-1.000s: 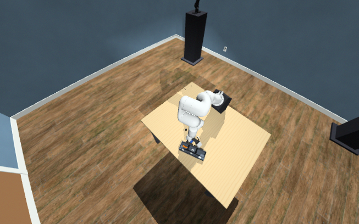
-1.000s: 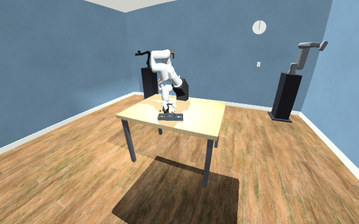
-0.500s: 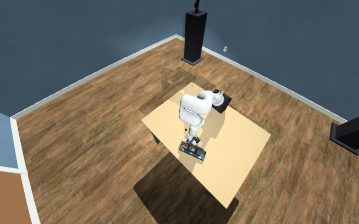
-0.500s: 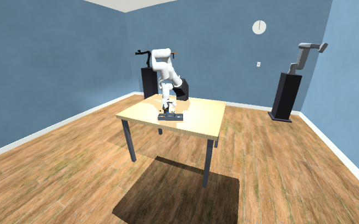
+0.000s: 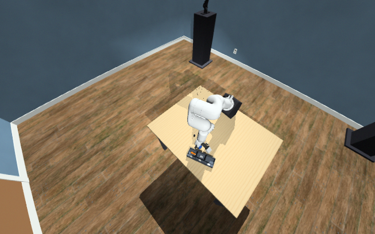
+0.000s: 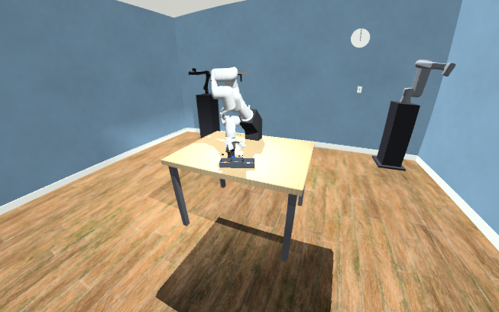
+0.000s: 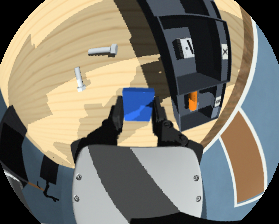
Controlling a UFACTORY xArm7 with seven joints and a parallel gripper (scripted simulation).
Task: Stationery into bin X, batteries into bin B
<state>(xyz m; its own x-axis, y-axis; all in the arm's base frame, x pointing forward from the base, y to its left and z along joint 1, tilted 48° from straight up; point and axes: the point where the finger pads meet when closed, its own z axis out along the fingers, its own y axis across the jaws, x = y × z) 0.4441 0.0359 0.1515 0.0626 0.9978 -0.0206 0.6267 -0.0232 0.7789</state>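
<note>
My gripper [image 7: 137, 104] is shut on a blue block [image 7: 138, 112] [image 5: 200, 147], a finger on each side of it, beside the row of bins. The block's kind cannot be told. The bin marked X [image 7: 207, 65] [image 5: 200, 160] is the middle one and holds a small white and black object [image 7: 184, 48]. The bin marked B [image 7: 206, 105] [image 5: 190, 157] is at the row's left end in the top view and holds an orange battery [image 7: 192, 100] [image 5: 193, 152]. Fingertip contact is hard to see in the top and exterior views.
Two pale bolts [image 7: 104, 50] [image 7: 79, 79] lie on the table. A third bin [image 5: 209, 159] [image 7: 187, 7] joins the X bin on its other side. A small dark object [image 5: 194, 135] [image 6: 222, 154] lies behind the bins, near the arm.
</note>
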